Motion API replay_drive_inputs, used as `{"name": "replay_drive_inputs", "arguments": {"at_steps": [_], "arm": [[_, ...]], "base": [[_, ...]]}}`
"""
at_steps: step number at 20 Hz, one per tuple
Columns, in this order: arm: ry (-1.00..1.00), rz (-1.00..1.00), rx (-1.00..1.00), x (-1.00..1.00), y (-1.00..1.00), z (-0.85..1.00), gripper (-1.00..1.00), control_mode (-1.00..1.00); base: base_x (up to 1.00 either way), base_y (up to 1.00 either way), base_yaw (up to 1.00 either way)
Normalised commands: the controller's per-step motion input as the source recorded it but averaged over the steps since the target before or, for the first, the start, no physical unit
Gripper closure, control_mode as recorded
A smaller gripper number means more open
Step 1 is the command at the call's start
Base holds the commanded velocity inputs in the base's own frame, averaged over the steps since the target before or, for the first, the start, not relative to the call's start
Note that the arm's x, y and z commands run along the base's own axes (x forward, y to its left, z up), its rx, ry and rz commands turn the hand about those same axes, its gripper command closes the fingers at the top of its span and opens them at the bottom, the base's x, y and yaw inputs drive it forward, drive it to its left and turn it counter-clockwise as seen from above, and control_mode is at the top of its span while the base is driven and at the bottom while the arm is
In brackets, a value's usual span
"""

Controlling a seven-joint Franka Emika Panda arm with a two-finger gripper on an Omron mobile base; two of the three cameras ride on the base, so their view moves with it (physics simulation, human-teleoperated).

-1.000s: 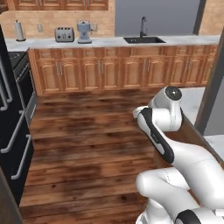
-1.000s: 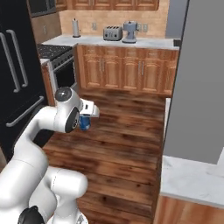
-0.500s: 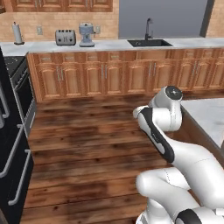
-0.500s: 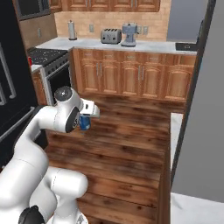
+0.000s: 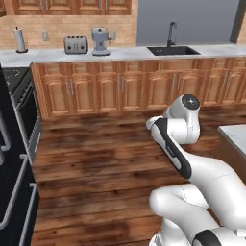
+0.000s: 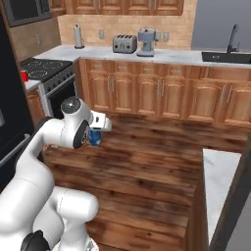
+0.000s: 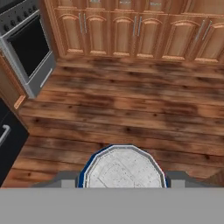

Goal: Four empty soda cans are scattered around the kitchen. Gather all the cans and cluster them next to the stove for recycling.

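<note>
Left base view: the white arm [image 5: 182,139] folds up from the lower right over the wooden floor [image 5: 96,168], its hand turned away behind the elbow, so the jaws and their load are hidden here. The long counter [image 5: 120,53] carries a paper-towel roll [image 5: 20,40], a toaster [image 5: 76,44], a coffee machine [image 5: 100,41] and a sink [image 5: 173,49]; the stove [image 5: 19,96] stands at the left edge, seen side-on.

Right base view: here the gripper [image 6: 94,138] is visible just beside the arm's wrist, its jaws closed around a blue soda can [image 6: 94,137] held above the floor. The stove's black cooktop with ring outlines shows at the left. A small red soda can [image 6: 24,76] stands on the counter just beside the cooktop's near edge. The toaster, coffee machine and paper-towel roll sit further along the counter.

Hand view: the blue can's silver top fills the bottom centre, with a blue rim showing around it, clamped between the two dark finger tips [image 7: 178,176] at either side. Beyond it lies the floor, the steel oven front at upper left, and a row of wooden cabinet doors [image 7: 131,30] along the top.
</note>
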Motion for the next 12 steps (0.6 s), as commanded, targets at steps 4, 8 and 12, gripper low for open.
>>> {"name": "replay_drive_inputs", "arguments": {"at_steps": [4, 8, 12], "arm": [[0.00, 0.00, 0.00, 0.00, 0.00, 0.00, 1.00, 1.00], [0.00, 0.00, 0.00, 0.00, 0.00, 0.00, 1.00, 1.00], [0.00, 0.00, 0.00, 0.00, 0.00, 0.00, 1.00, 1.00]], "base": [[0.86, 0.27, 0.00], [0.91, 0.23, 0.00], [0.91, 0.21, 0.00]]}}
